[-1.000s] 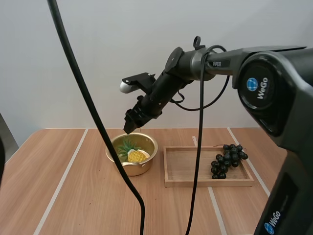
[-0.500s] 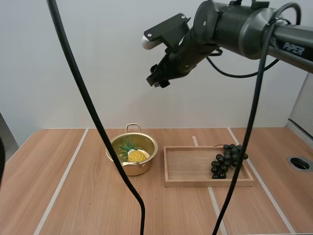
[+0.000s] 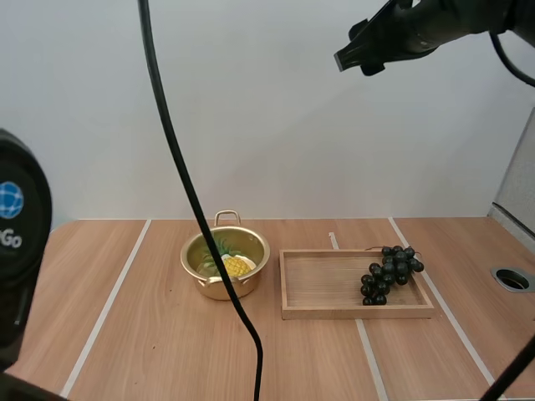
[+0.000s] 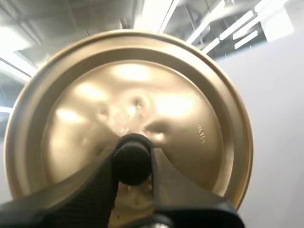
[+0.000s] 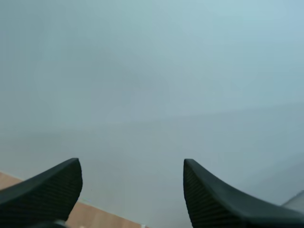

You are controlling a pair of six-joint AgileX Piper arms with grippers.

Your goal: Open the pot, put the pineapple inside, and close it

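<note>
The left hand (image 4: 133,164) is clenched on the small black knob (image 4: 131,151) of the round brass-coloured lid (image 4: 190,109), held by that one pinch alone. The right hand (image 5: 132,190) is released, fingers wide apart, high above the table (image 3: 125,334). The yellow pineapple (image 3: 235,266) lies in the open golden pot (image 3: 219,288), left of the wooden tray (image 3: 351,311) holding dark grapes (image 3: 389,269). Only closing is left. I'd worry the lid swivels on its knob and lands askew on the rim, or nudges the light pot.

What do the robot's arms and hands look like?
The left arm is black with a round blue logo. The right arm is dark too. The left hand and right hand each have two black wedge-shaped fingers with ribbed inner faces.
</note>
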